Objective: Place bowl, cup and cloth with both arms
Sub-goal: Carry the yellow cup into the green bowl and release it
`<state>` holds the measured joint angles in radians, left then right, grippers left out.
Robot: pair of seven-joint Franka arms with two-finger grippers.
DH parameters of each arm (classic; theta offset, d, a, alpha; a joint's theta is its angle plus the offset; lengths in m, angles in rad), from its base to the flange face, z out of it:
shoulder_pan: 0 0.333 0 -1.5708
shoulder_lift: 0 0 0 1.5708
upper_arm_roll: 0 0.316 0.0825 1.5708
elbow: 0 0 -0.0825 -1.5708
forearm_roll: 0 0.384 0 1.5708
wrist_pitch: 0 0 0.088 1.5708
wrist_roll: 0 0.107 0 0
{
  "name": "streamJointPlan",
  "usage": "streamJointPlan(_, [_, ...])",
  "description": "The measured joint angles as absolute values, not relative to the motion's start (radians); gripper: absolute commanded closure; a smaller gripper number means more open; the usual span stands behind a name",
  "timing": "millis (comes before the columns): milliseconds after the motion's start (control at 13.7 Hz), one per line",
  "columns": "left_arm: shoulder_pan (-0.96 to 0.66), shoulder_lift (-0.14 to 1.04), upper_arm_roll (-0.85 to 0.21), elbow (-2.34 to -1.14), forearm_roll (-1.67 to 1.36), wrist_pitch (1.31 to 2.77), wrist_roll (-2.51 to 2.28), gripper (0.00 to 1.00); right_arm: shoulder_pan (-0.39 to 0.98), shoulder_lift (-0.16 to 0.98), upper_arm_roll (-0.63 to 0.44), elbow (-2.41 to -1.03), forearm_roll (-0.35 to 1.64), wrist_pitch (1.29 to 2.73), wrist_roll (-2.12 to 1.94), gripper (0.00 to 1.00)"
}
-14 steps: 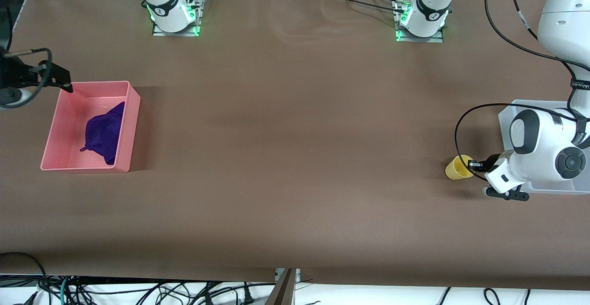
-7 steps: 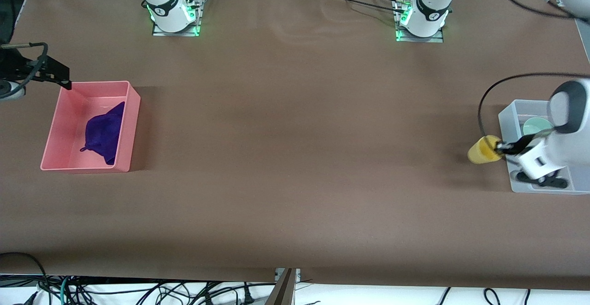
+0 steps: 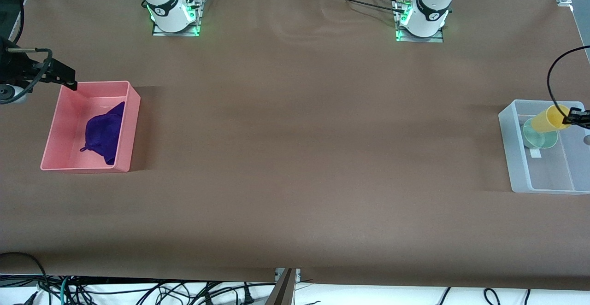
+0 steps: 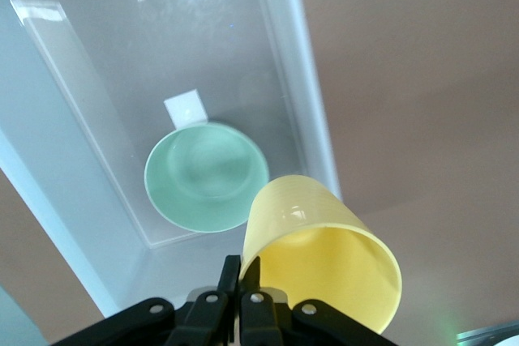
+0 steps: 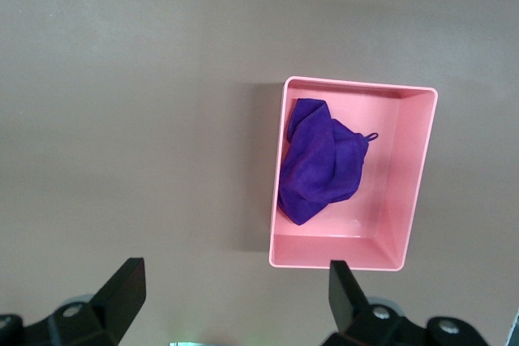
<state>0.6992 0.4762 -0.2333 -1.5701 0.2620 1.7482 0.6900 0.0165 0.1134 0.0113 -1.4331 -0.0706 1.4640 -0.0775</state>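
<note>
The left claw (image 4: 242, 285) pinches the cup (image 4: 324, 261) by its thin rim over the bowl (image 4: 206, 176), a light, slippery hold; the right claw (image 5: 235, 297) waits, spread wide and holding nothing.

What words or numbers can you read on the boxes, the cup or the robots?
None can be read.
White sticker on the floor of the clear bin, beside the bowl: looks blank.
Round marks on the arm bases: too small to read.
Cup, cloth, pink bin: no writing.
</note>
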Motion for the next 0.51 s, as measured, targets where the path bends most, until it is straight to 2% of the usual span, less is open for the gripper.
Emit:
streamJointPlan(365, [0.771, 0.570, -0.234, -1.580, 0.263, 1.846, 0.781, 1.00, 0.017, 0.115, 0.012, -1.433, -0.071, 1.464, -0.078, 0.00])
streamJointPlan(438, [0.783, 0.579, -0.234, -1.587, 0.263, 1.869, 0.793, 0.65, 0.017, 0.115, 0.011, -1.433, -0.071, 1.464, -0.077, 0.00])
streamJointPlan(511, [0.790, 0.581, -0.234, -1.595, 0.263, 1.888, 0.796, 0.13, 0.016, 0.115, 0.011, -1.433, -0.071, 1.464, -0.077, 0.00])
